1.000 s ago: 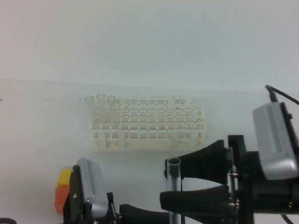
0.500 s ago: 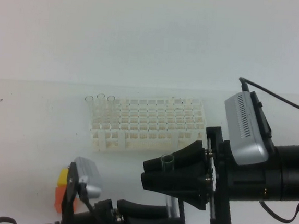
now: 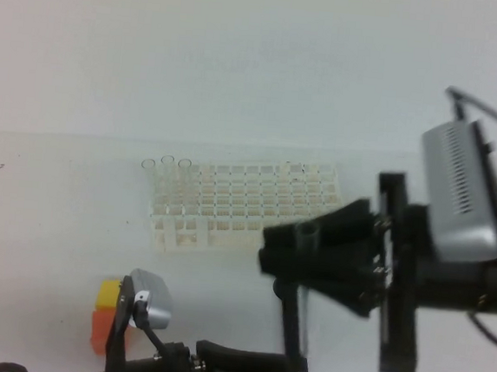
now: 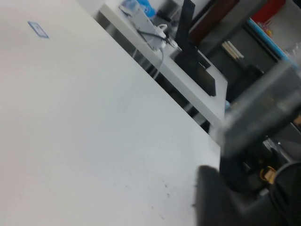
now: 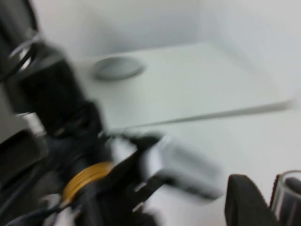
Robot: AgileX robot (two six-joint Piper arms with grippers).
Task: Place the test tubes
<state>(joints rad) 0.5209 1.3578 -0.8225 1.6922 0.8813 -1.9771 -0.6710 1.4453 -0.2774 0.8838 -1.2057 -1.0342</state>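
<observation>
White tabletop (image 3: 45, 220): lower left sits an orange-and-yellow block (image 3: 105, 317), the rack (image 3: 238, 207) stands at centre. Your left gripper (image 3: 293, 368) lies at the bottom edge (its grip cannot be told). Right of centre, your right gripper (image 3: 291, 251) clamps the test tube (image 3: 307, 235) beside the rack's lower-right corner.

One rack (image 3: 247, 205); four-plus tubes (image 3: 167, 174); two blocks (image 3: 107, 293).

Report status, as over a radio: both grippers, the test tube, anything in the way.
Right gripper shut on test tube, just in front of rack. Left gripper low at near edge, by tube's bottom end. Nothing between tube and rack.
</observation>
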